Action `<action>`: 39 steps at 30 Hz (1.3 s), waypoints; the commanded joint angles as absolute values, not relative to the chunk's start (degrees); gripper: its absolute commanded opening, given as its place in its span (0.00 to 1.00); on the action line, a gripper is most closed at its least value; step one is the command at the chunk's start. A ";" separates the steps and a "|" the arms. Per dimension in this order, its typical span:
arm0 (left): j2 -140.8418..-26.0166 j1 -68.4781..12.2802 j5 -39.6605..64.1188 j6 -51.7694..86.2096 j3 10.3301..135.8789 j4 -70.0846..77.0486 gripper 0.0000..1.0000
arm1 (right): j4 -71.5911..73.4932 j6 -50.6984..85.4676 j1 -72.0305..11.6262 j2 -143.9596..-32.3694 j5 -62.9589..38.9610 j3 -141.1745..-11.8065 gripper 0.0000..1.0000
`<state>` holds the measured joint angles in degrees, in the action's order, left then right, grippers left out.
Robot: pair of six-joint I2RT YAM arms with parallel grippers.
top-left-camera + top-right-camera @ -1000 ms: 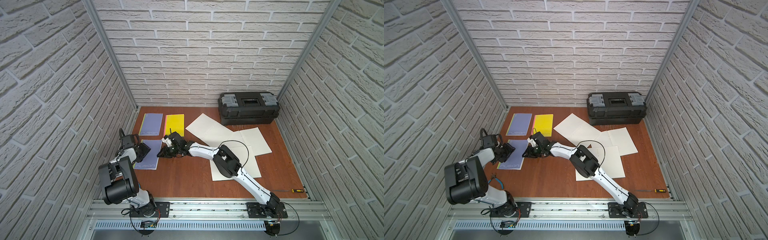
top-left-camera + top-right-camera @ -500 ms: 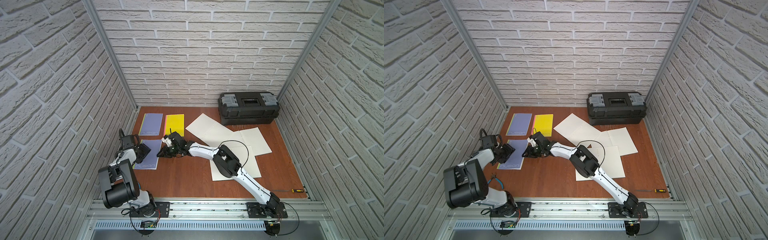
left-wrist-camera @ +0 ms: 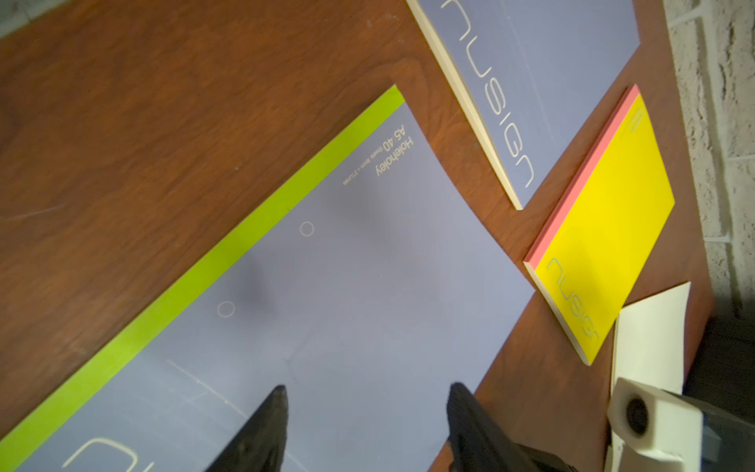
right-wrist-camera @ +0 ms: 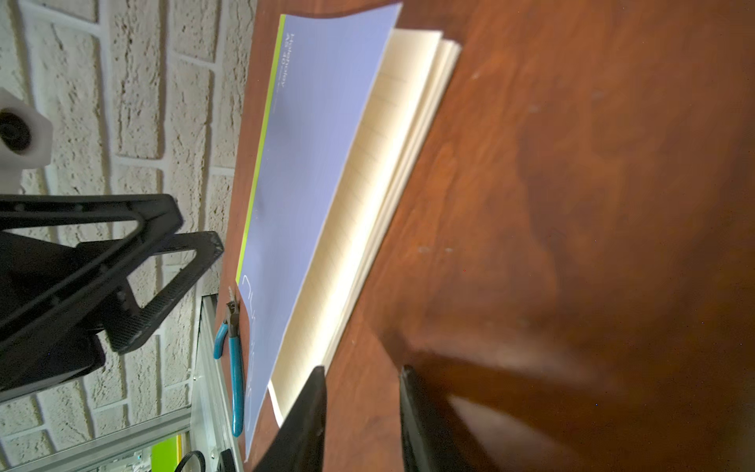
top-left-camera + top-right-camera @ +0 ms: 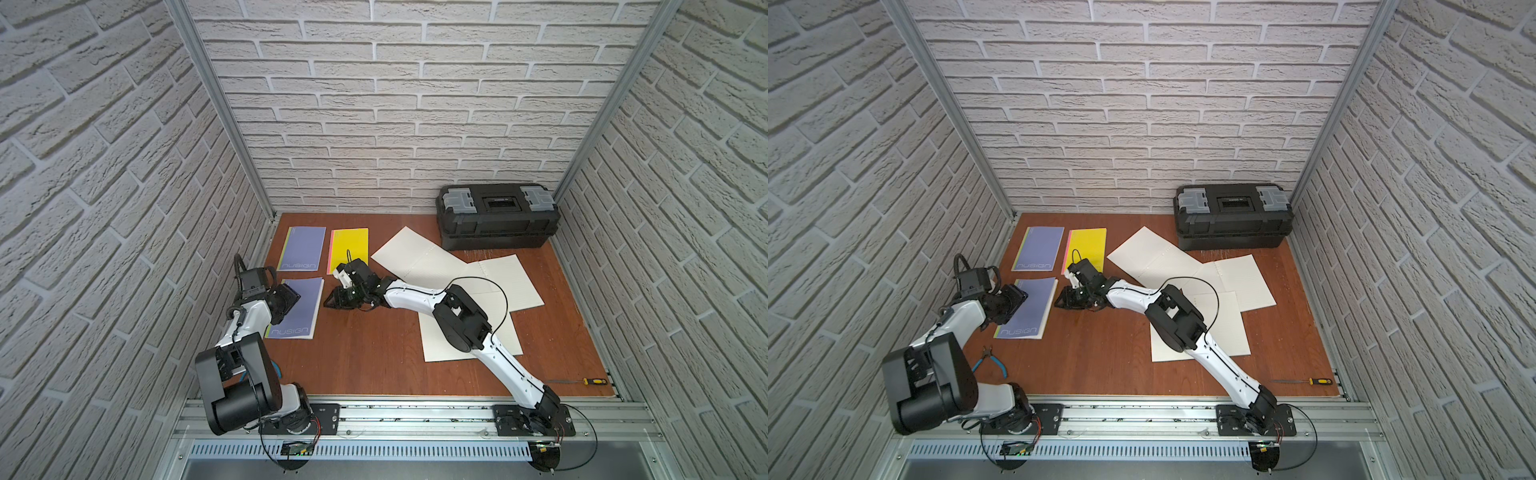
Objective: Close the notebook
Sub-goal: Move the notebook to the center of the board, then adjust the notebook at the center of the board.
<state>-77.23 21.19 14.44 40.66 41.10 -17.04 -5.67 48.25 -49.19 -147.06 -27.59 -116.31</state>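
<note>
Far left, by the side wall: left gripper (image 5: 286, 301) is seen over the spine-side half of the purple notebook (image 5: 301, 309). Jaws are spread, nothing is held. Fingertips (image 3: 265, 425) sit low over the cover; contact can't be confirmed. Blue pliers (image 5: 990, 359) lie in front of it, not involved.

Notebook is laid on the table (image 5: 374, 353) near the left wall, long axis running from the front rail toward the back wall. Green spine strip (image 3: 245, 239) faces the wall; free page edge faces the table centre. Cover is down, but in the right wrist view it is bowed up slightly and the pages (image 4: 392, 163) are fanned at the free edge. Judged nearly closed, not pressed flat.

Right gripper (image 5: 328, 303) is drawing away to the right from that free edge, tips low at the table, jaws narrowly parted, nothing between them.

Key relation: notebook lies left of the right gripper and directly under the left one, so the left arm is judged better placed. A press down on the cover toward the free edge is probably all that's needed.

Behind and further right: second purple notebook (image 5: 302, 248), yellow notebook (image 5: 350, 246), loose sheets (image 5: 415, 257), toolbox (image 5: 496, 216), screwdriver (image 5: 590, 380). None involved.
</note>
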 commanded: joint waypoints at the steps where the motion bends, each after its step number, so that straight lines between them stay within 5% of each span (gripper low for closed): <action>1: -75.03 20.61 14.24 39.81 42.87 -18.71 0.63 | -5.21 45.16 -48.79 -139.29 -24.91 -113.31 0.32; 26: -67.79 -1.51 7.49 41.26 47.99 -24.89 0.68 | -8.52 36.80 -43.36 -107.36 -12.04 -75.42 0.32; 39: -76.14 -18.02 5.28 42.89 49.24 -19.85 0.68 | -19.06 32.77 -37.84 -101.52 -4.44 -73.12 0.40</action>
<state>-74.96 -16.12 6.61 42.30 47.40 -22.72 -15.99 34.50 -39.09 -103.48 -7.11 -73.47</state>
